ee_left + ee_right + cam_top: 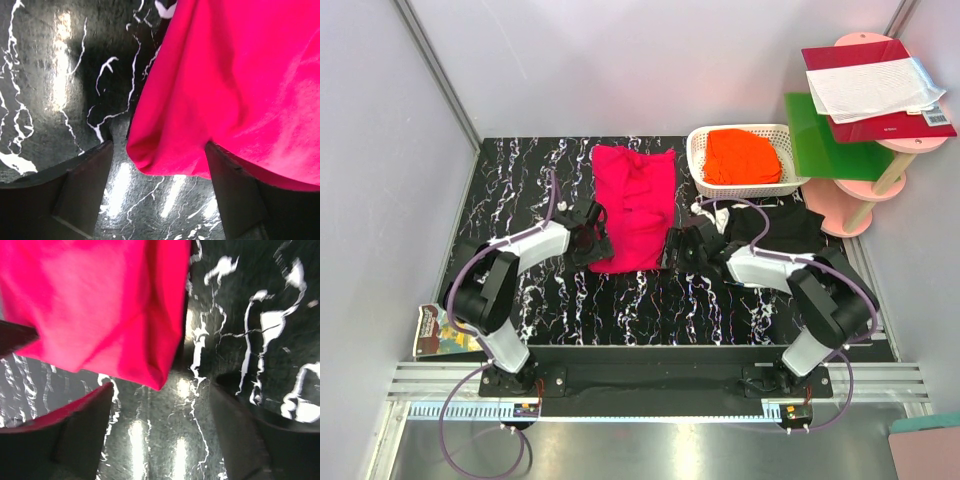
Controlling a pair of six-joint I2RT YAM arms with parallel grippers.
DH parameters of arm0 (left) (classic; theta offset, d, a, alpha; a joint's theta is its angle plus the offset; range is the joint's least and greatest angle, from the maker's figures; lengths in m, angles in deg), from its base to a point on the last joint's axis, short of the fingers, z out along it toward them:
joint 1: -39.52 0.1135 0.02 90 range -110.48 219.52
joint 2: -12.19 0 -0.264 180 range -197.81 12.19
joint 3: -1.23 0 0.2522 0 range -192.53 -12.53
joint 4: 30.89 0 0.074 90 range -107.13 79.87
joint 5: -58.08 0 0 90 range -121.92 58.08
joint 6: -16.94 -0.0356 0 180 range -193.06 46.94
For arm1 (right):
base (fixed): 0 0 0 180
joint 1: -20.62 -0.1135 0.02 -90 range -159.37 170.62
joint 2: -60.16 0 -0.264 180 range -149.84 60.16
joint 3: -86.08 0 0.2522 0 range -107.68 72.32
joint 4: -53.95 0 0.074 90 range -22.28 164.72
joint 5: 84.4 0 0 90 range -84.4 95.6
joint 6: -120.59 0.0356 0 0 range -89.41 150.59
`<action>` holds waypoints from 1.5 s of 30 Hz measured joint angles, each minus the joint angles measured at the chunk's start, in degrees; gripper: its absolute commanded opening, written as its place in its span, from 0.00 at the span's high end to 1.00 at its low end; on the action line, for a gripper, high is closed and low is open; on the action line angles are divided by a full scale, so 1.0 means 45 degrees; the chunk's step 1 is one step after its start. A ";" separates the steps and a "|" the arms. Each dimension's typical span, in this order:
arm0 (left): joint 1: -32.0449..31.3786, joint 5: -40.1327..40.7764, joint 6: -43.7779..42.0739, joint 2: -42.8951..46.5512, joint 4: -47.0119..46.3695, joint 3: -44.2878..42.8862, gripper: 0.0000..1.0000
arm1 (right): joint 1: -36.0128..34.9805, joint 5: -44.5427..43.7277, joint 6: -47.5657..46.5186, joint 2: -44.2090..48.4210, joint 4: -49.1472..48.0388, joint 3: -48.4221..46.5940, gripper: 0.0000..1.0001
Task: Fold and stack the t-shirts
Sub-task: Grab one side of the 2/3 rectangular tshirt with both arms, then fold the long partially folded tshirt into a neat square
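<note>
A pink t-shirt [635,205] lies folded lengthwise in the middle of the black marbled table [640,300]. My left gripper [593,235] is open at the shirt's near left edge; in the left wrist view the hem corner [150,155] lies between the fingers [80,190]. My right gripper [677,245] is open at the near right edge; in the right wrist view the shirt corner [155,375] lies just ahead of the gap. An orange t-shirt [742,157] sits folded in the white basket [705,180]. A black t-shirt [785,230] lies at the right.
A pink tiered stand [865,190] with a green board [835,135] and red folders [875,90] stands at the back right. A printed leaflet [440,335] lies off the table's near left corner. White walls enclose the table.
</note>
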 measured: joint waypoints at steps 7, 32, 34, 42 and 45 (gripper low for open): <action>0.0083 -0.0151 0.0340 -0.0544 -0.0651 -0.0253 1.00 | 0.0010 0.0913 0.0602 -0.1311 -0.1690 -0.0277 0.80; -0.2084 -0.1588 0.1807 0.4041 -0.0466 0.4022 1.00 | -0.0029 0.3259 0.0471 0.2205 0.0899 0.1690 1.00; -0.2312 -0.1569 0.1904 0.4702 0.0141 0.4012 1.00 | -0.0039 0.3371 0.0345 0.2701 0.1282 0.1787 1.00; -0.2093 -0.0350 0.1331 0.5421 0.2837 0.0291 1.00 | -0.0039 0.2968 -0.0627 0.3672 0.2885 0.0447 0.99; -0.1685 -0.0097 0.0899 0.4779 0.2968 -0.1282 1.00 | -0.0034 0.2399 -0.1282 0.3283 0.3235 -0.0981 0.98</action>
